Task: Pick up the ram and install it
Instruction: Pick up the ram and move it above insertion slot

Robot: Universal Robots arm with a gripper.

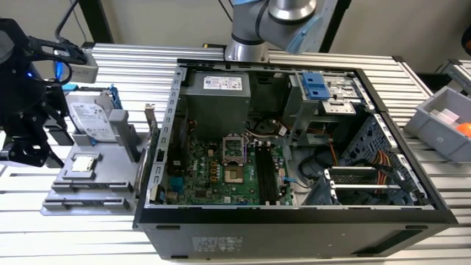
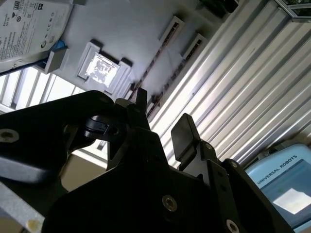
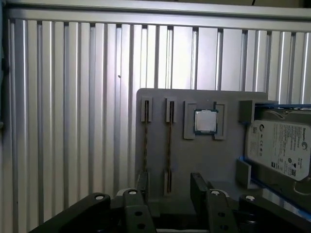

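The ram [image 3: 168, 145] is a long thin dark stick standing on edge in a slot of the grey holder [image 3: 214, 160]. A second such stick [image 3: 146, 145] stands in the slot beside it. Both sticks appear as thin lines [image 2: 156, 62] in the second wrist view. My gripper [image 3: 170, 189] is open and holds nothing. It hovers short of the holder's near end, roughly in line with the ram. In the exterior view the gripper [image 1: 33, 152] is at the far left beside the holder [image 1: 110, 193]. The black motherboard slots [image 1: 266, 174] lie inside the open computer case [image 1: 294, 221].
On the same holder sit a silver hard drive in a blue frame [image 1: 92, 118] and a small square processor chip [image 1: 83, 163]. The case's tall side wall [image 1: 158, 160] stands between holder and motherboard. A grey bin [image 1: 442, 130] is at the exterior view's right. A ribbed metal table [image 3: 73, 121] lies underneath.
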